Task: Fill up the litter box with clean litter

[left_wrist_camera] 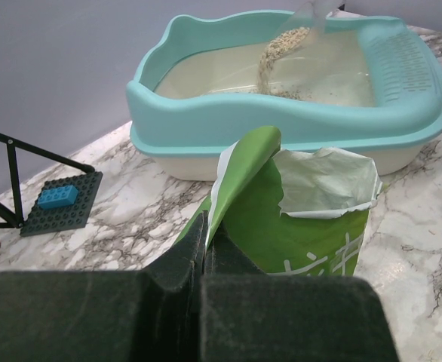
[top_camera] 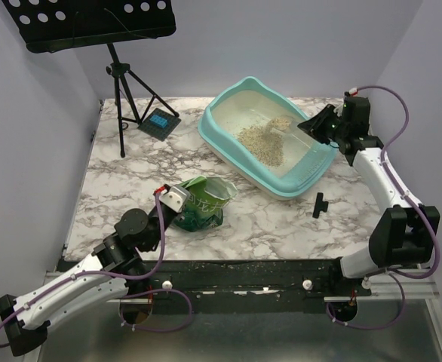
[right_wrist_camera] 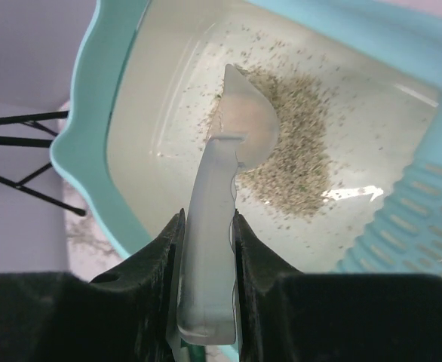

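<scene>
The turquoise litter box (top_camera: 219, 140) stands at the back right of the table; it also shows in the left wrist view (left_wrist_camera: 228, 121) and the right wrist view (right_wrist_camera: 93, 113). A pile of beige clean litter (top_camera: 265, 139) lies inside it, seen too in the right wrist view (right_wrist_camera: 300, 143). My right gripper (right_wrist_camera: 208, 226) is shut on the handle of a clear plastic scoop (right_wrist_camera: 221, 226), whose bowl hangs over the pile. My left gripper (left_wrist_camera: 204, 241) is shut on the rim flap of the green bag (left_wrist_camera: 296, 219), which stands open in front of the box (top_camera: 200, 202).
A black music stand on a tripod (top_camera: 123, 83) stands at the back left. A dark baseplate with a blue brick (top_camera: 159, 122) lies by its feet. A small black part (top_camera: 319, 204) lies on the marble right of the bag. Spilled grains lie along the front edge.
</scene>
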Controlling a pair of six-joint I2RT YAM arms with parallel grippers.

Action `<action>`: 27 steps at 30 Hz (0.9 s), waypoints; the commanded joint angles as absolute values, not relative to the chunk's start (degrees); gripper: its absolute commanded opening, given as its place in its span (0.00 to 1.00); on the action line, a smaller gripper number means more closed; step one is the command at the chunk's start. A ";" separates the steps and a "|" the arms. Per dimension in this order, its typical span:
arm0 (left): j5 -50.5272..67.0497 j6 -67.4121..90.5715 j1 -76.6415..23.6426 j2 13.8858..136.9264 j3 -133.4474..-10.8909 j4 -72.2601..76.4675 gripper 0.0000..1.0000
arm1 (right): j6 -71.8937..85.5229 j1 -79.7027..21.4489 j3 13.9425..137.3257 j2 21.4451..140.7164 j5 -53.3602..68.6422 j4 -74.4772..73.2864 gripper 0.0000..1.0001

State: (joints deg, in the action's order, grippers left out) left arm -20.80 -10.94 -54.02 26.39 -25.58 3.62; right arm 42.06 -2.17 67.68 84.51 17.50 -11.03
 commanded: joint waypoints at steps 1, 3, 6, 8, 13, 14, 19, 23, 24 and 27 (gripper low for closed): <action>-20.21 -10.55 -53.96 26.81 -27.69 4.83 0.00 | 26.30 -1.93 76.45 86.39 11.43 -27.32 0.00; -20.83 -10.63 -53.96 27.07 -27.68 4.75 0.00 | 23.22 -2.11 79.53 86.83 10.38 -31.27 0.00; -21.27 -10.81 -53.96 27.51 -27.86 4.57 0.00 | 18.12 -3.60 85.50 88.06 7.13 -37.86 0.01; -21.71 -10.90 -53.96 27.77 -28.04 4.22 0.00 | 15.22 -5.88 89.37 88.85 3.10 -42.34 0.01; -22.41 -11.07 -53.96 27.78 -28.04 3.96 0.00 | 9.85 -14.83 97.80 90.87 -8.42 -52.10 0.00; -22.41 -11.16 -53.96 27.86 -28.04 3.96 0.00 | 8.97 -16.42 100.26 91.49 -9.92 -54.21 0.00; -22.33 -11.16 -53.96 27.51 -28.12 3.60 0.00 | 7.12 -24.42 110.73 93.25 -20.55 -64.85 0.00; -21.88 -10.99 -53.96 27.25 -28.04 3.60 0.00 | 7.21 -28.65 110.31 87.47 -17.34 -64.17 0.00; -21.80 -10.99 -53.96 27.33 -28.12 3.60 0.00 | 7.38 -29.09 109.00 85.62 -13.66 -63.03 0.00; -21.62 -10.90 -53.96 27.25 -28.21 3.43 0.00 | 8.00 -29.79 104.78 79.56 -0.66 -60.13 0.00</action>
